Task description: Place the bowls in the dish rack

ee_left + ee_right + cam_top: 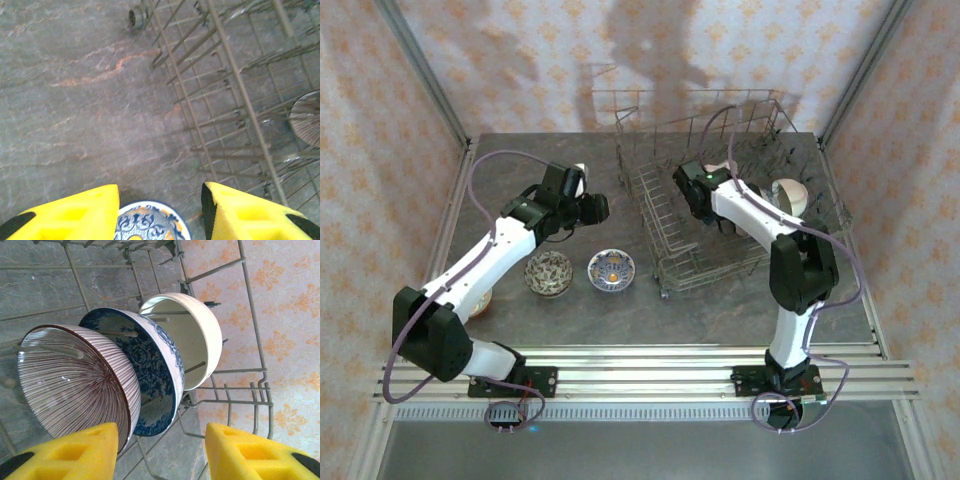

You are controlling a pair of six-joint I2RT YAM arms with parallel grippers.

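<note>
Right wrist camera: my right end effector [162, 452] stands partly spread, its yellow fingers [75, 455] apart with nothing between them. Just past the fingertips, three bowls stand on edge in a row among the tines of the dish rack [235, 400]. Nearest is a striped bowl [75, 385] in brown and white. A blue flowered bowl [152, 370] overlaps it from behind. Last comes a cream bowl [197, 340], closest to the rack's side wall. All three turn their hollows toward me.

On the left wrist camera, my left end effector [160, 212] is likewise partly spread and empty. Below the gap, at the bottom edge of that view, a blue-and-white bowl [150, 225] with an orange centre sits upright on the grey worktop [75, 125]. I cannot tell whether either finger touches it. To the right runs the rack's wire side, with the striped bowl visible through it.

From the top external camera, that blue-and-white bowl sits just beside a brown-patterned bowl [548, 272]. Both are on the worktop near the rack's near-left corner. A pale bowl [580, 172] peeks out from under my left forearm, and my right arm reaches into the rack.
</note>
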